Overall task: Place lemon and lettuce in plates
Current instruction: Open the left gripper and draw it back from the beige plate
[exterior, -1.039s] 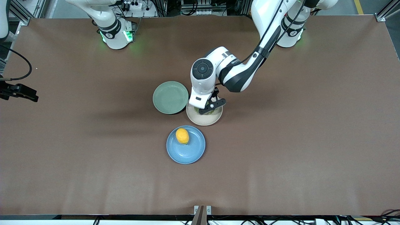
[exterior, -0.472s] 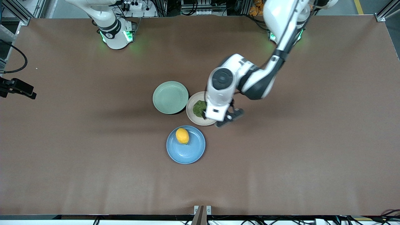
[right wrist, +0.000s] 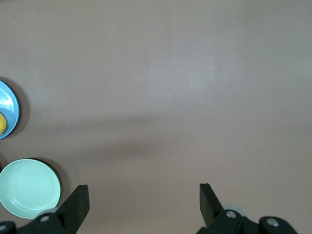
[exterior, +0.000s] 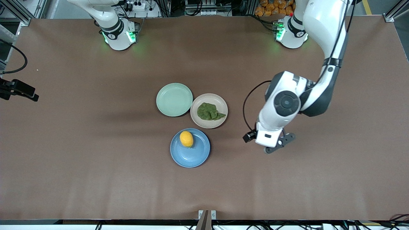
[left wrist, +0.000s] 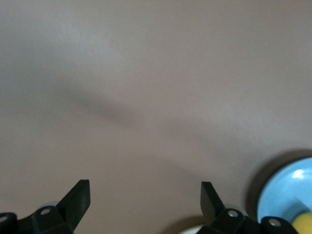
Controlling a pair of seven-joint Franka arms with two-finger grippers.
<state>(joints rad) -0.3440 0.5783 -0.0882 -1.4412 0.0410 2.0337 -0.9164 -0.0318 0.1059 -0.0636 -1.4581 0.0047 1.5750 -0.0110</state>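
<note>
1. Since the lemon [exterior: 186, 139] already lies in the blue plate [exterior: 195, 157] and the lettuce [exterior: 209, 111] in the beige plate [exterior: 200, 121], both placements look done; I judge the step in hand to be clearing the arms away.
2. Over bare desk [exterior: 96, 166] toward the left arm's end, the left tool [exterior: 277, 146] hangs with its fingers spread wide and nothing between them.
3. Well clear of the plates, the right tool [right wrist: 141, 207] is likewise spread and empty in its wrist view; that arm waits.
4. To finish well, lift the left tool straight away from the plates, without sweeping low across them, so the leaf is not dragged off.
5. Beside the beige plate, the mint-green plate [exterior: 174, 99] lies empty and needs nothing.
</note>
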